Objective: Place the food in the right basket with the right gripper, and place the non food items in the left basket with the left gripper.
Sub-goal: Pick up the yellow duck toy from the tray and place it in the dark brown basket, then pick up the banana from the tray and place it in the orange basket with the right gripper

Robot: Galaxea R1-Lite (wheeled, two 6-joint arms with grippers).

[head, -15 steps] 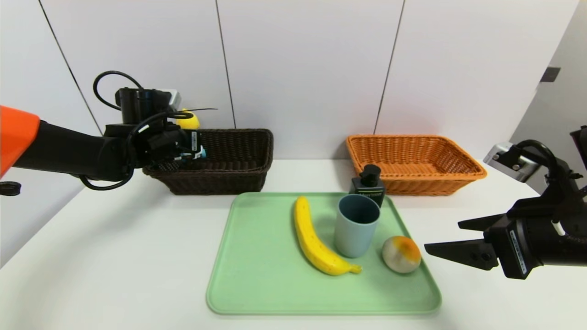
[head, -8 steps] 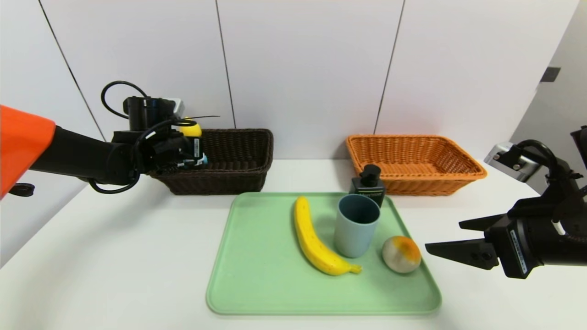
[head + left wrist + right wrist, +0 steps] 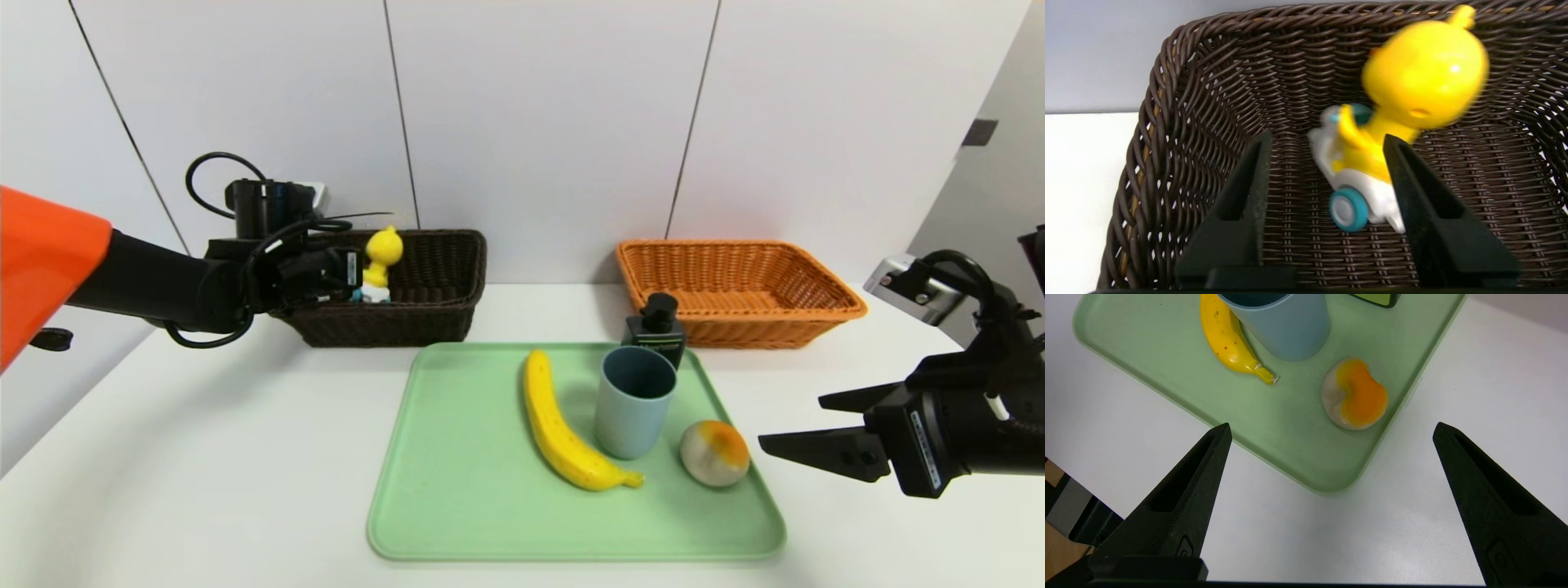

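Evidently the left pincer (image 3: 1327, 204) has just spread, releasing the duck toy (image 3: 1396, 110) into the dark basket (image 3: 424, 314) (toy tilted, blurred); right pincer (image 3: 816, 425) waits spread beside the tray (image 3: 457, 490).

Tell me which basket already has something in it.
The dark brown basket on the left: the yellow duck toy is inside it. The orange basket holds nothing visible.

It looks like a test room: plain white wall panels (image 3: 539, 122), a bare white table (image 3: 204, 457), nothing homey.
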